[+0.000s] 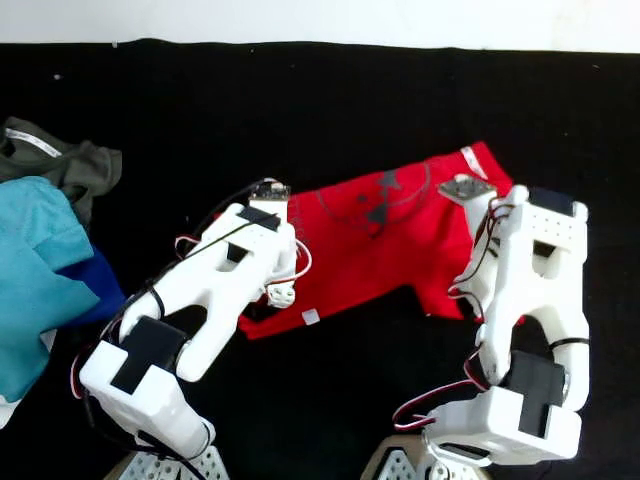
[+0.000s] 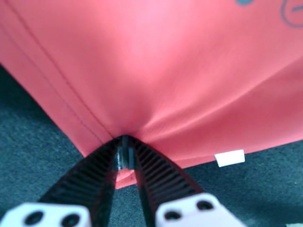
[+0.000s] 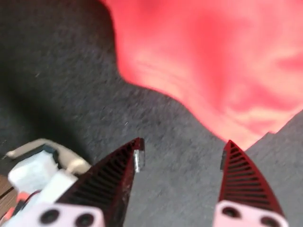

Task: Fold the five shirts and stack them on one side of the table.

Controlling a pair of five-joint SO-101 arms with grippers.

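Pinching the red shirt [image 2: 156, 71] close to its hem, the left end effector [image 2: 124, 141] has its black ribbed jaws drawn together on the cloth, and creases run out from the grip. A small white tag [image 2: 230, 158] sticks out from the hem just beside it. From the high view the red shirt [image 1: 380, 240] lies spread and somewhat rumpled near the middle of the black worktop [image 1: 300, 100], slanting up toward the right, with a dark print [image 1: 380, 200] on its upper part. The left end effector [image 1: 268, 192] sits at the shirt's left edge, and the white tag [image 1: 311, 317] lies at the lower hem. The right end effector [image 1: 468, 188] is at the shirt's lower right corner. In its own wrist view the right end effector [image 3: 183, 146] has its jaws spread wide apart with nothing between them, over bare worktop [image 3: 57, 71] just beside the edge of the red shirt [image 3: 218, 61]; contact with the cloth cannot be judged. Well apart, at the left edge of the worktop, more shirts lie in a loose, unfolded heap: a teal shirt [image 1: 35, 270] on top, an olive shirt [image 1: 70, 165] behind it, and a blue shirt [image 1: 100, 285] showing from beneath the teal one.
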